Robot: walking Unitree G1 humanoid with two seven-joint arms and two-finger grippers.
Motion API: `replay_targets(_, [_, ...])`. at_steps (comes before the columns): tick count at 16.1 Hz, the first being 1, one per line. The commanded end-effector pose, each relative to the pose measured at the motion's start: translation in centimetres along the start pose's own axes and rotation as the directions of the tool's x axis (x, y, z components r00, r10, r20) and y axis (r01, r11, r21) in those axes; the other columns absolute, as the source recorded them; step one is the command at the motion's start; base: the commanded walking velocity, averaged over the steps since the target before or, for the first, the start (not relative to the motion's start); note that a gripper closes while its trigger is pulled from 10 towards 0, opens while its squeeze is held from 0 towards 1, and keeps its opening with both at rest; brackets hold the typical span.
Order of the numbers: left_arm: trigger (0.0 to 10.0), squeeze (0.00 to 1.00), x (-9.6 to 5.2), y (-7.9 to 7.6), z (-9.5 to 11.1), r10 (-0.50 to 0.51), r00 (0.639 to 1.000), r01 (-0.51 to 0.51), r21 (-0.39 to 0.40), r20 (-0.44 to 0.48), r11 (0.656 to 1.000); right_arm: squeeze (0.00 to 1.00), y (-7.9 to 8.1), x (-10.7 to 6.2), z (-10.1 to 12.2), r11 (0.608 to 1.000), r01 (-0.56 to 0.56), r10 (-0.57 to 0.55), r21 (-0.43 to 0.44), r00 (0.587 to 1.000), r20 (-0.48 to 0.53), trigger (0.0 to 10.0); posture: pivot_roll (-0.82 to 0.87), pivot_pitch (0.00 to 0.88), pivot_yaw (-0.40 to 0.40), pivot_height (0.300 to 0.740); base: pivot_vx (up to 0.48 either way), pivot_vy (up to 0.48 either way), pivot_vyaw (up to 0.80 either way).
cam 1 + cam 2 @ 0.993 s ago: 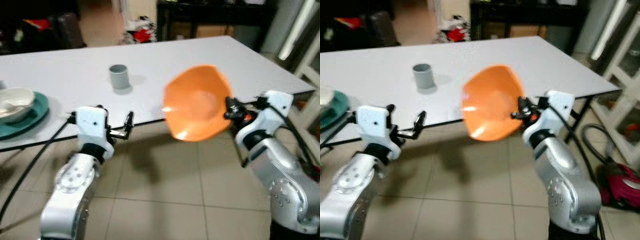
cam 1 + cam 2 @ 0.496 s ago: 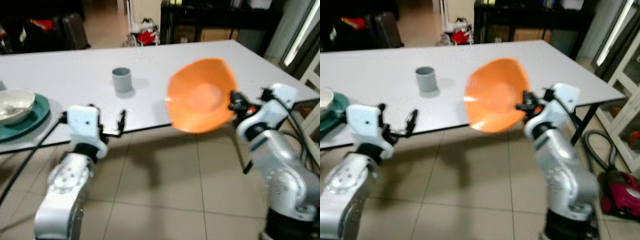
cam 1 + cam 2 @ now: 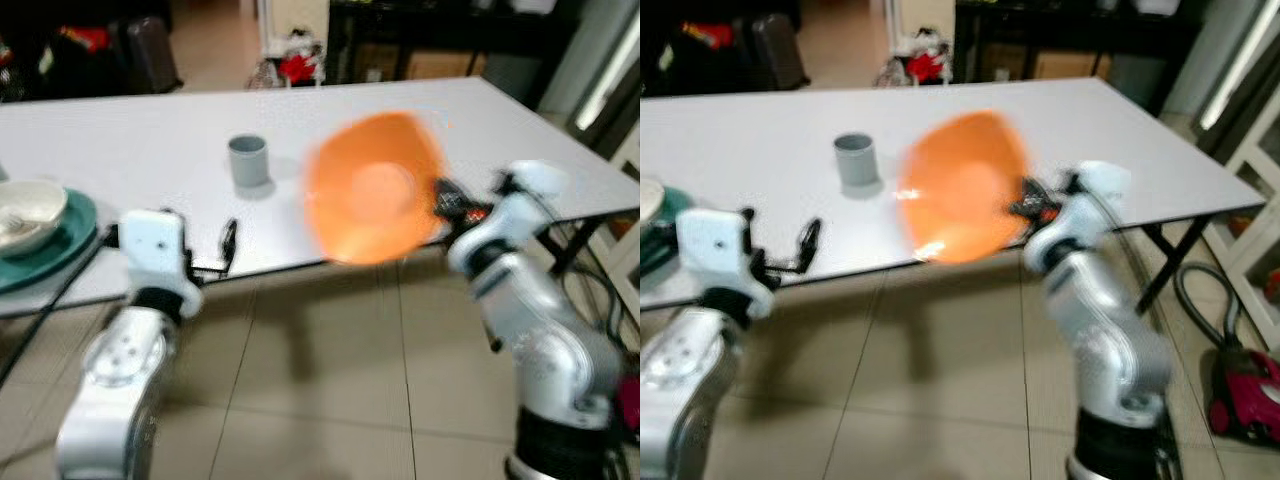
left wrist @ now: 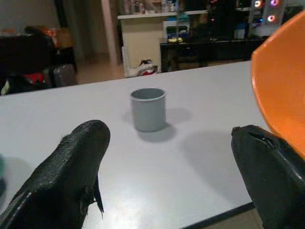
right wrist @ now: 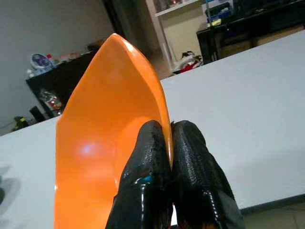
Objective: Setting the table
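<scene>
Two grippers are showing low in the frame, nearest the camera. The left gripper (image 3: pixel 226 252), at lower left, is hovering at the table (image 3: pixel 480 120) edge with fingers spread and holding nothing. The right gripper (image 5: pixel 167 157), at centre right, is pinching the rim of an orange bowl (image 3: pixel 372 188), tilted on edge above the near table edge. Farther back, a grey cup (image 3: pixel 247 160) is standing at upper centre; a white bowl (image 3: pixel 28 208) is sitting on a teal plate (image 3: pixel 62 243) at far left. Carrying looks to be the step; next, levelling and lowering the orange bowl onto bare tabletop.

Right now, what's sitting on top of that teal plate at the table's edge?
A white bowl rests on the teal plate, near the white table's left edge. Something pale lies inside the bowl, too blurred to identify. The plate's middle is covered by the bowl, so nothing under it can be seen.
</scene>
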State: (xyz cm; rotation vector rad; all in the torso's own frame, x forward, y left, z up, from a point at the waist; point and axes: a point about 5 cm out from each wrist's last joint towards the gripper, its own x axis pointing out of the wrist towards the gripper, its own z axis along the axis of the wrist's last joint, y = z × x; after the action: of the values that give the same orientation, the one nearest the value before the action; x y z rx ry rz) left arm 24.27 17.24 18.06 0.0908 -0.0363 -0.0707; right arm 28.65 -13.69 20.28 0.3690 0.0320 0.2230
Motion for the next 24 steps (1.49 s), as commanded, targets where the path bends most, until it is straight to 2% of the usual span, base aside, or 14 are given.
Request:
replay_targets(1, [10.0,0.00,0.08,-0.63,0.21,-0.024,1.000,0.024,-0.012,0.005,1.000,0.00,-0.82,-0.32,1.22,0.999,0.034,-0.034,-0.011,0.998,0.059,10.0,-0.03,0.000,-0.013,0.740,0.307,0.000,0.00])
replay_targets(21, [10.0,0.00,0.07,-0.73,0.12,-0.042,0.999,0.042,-0.003,-0.007,0.999,0.00,-0.87,0.12,0.98,0.998,0.051,-0.052,0.020,0.997,0.059,10.0,-0.03,0.000,-0.003,0.740,0.310,0.000,0.00])
replay_targets(24, [10.0,0.00,0.02,-0.77,0.09,-0.048,0.999,0.048,0.000,-0.008,0.999,0.00,-1.06,0.42,0.88,0.998,0.061,-0.062,0.027,0.997,0.035,10.0,-0.03,0.000,0.000,0.740,0.311,0.000,0.00])
